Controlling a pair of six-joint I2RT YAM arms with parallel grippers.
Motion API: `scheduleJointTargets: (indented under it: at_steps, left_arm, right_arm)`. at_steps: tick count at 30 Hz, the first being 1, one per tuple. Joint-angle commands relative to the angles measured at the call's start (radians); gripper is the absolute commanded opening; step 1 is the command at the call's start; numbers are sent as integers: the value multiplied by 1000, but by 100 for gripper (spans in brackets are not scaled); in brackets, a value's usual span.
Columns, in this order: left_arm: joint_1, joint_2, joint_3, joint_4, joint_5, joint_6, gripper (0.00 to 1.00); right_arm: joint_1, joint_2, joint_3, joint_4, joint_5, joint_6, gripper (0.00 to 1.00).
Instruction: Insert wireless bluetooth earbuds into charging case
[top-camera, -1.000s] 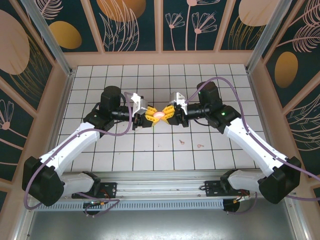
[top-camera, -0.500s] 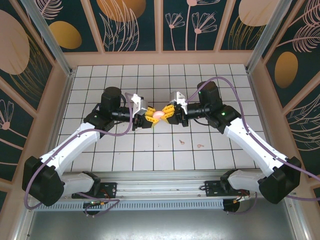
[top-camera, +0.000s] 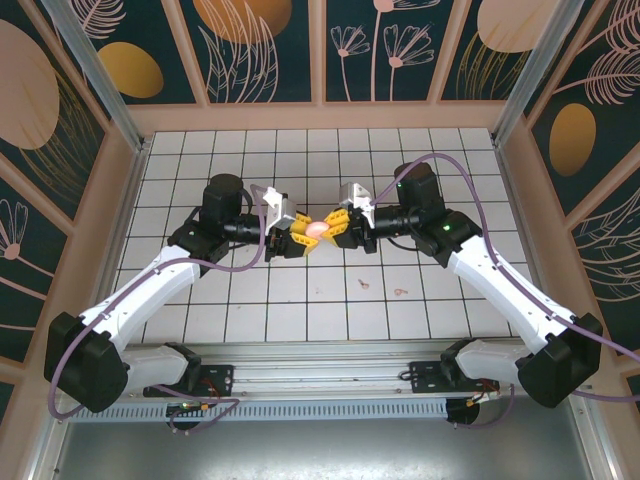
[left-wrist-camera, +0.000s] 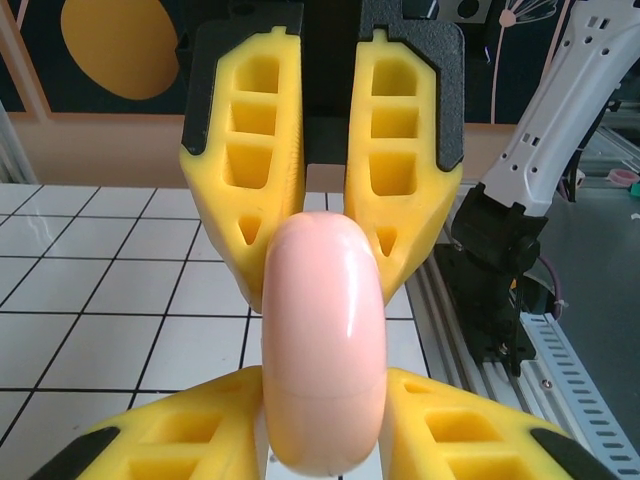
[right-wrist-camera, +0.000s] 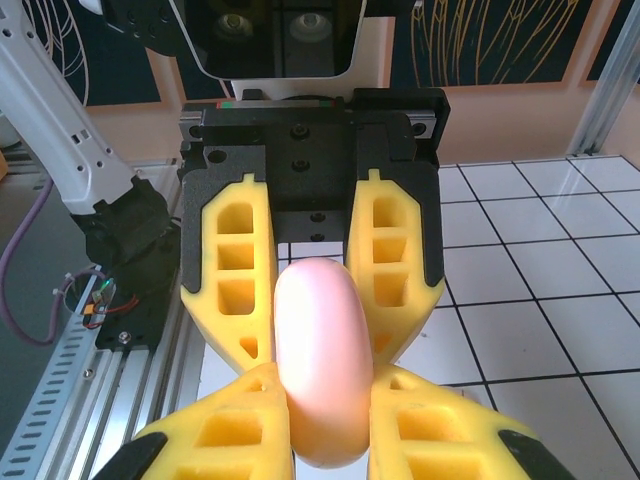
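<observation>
Between the yellow fingers (left-wrist-camera: 170, 440) of the left gripper (top-camera: 302, 234), which are set narrow and pressed to both flanks, sits one end of the charging case (left-wrist-camera: 323, 340). The right gripper (top-camera: 332, 228) is clamped tight on the other end, its pads hugging the pink shell in its own wrist view. Both arms thus hold the same thing, and it seems to hang clear of the table (top-camera: 250, 300) near the middle.

From above, the left fingers come in from 9 o'clock of the case and the right ones from 3 o'clock, their tips almost meeting around it. The case's long axis runs along that same 9-to-3 line, from one wrist straight at the other, so each camera looks down its length. The case looks closed: a faint line crosses the shell near the left fingers, and no recessed inside shows.

Outward from the grip, the two earbuds (top-camera: 364, 283) lie loose on the tiles, near one another. One is at about 5 o'clock of the case, the other (top-camera: 401, 292) at about 4 o'clock. Both are on the right arm's side, so that arm is the nearer one for picking them up.

I judge that the coming move turns on that line: the two grips must part lid from base before either bud can go in.
</observation>
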Motion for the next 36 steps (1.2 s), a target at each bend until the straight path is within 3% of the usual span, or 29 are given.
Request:
scheduleJointTargets:
  at_steps: [1,11,20,27,36]
  left_arm:
    - [-5,-23,2,35,15,-14,33]
    - [-4,-26,6,43,11,-25,37]
    - [-5,-28,7,46,7,-27,23]
    - [-4,-25,6,40,7,-19,20]
    - [-8,-29,0,16,5,4,19]
  right_arm:
    - [10,-11,12,-2,11,-10,18]
    - [14,-12,10,-9,18,-15,18]
    - [17,-12,10,-11,26,-14,19]
    - [18,-23,-10,94,51,51,38]
    - [4,-27,-5,139,78,104,43]
